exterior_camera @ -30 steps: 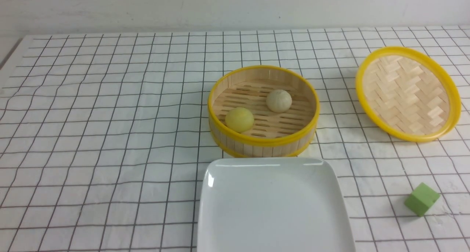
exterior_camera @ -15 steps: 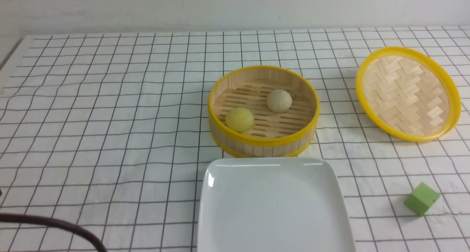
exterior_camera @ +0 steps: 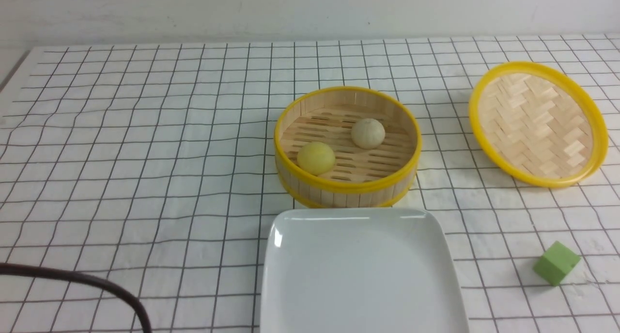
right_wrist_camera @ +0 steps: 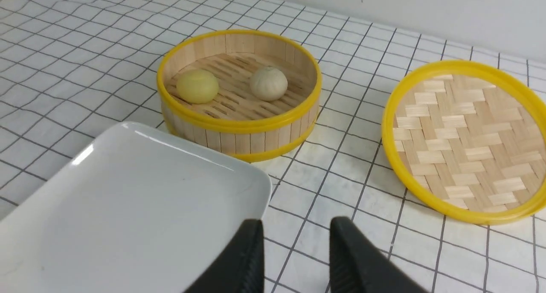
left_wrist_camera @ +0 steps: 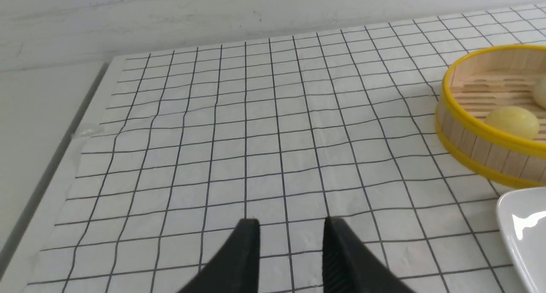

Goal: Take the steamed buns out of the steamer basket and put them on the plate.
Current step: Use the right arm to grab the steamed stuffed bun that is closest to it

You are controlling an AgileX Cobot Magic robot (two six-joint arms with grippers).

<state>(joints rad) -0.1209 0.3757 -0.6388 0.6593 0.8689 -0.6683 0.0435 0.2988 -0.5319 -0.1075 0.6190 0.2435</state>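
The yellow bun (exterior_camera: pixel 316 157) and the beige bun (exterior_camera: pixel 368 133) are both sitting in the steamer basket (exterior_camera: pixel 346 191), just behind the plate (exterior_camera: pixel 358 275) on the desk (exterior_camera: pixel 145 153). Left fingers (left_wrist_camera: pixel 247 252) and right fingers (right_wrist_camera: pixel 251 252) are hanging partly apart, holding nothing.

A smooth pale yellow bun (exterior_camera: pixel 316 157) and a pleated beige-white bun (exterior_camera: pixel 368 133) sit apart on the slatted floor of the upright yellow-rimmed steamer basket (exterior_camera: pixel 339 196), just behind the glossy white plate (exterior_camera: pixel 361 275).

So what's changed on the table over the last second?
Only a dark cable has swung into the front view's lower left. Nothing was grasped or released. The yellow bun and pleated bun stay in the steamer basket; plate, lid and green cube unmoved.
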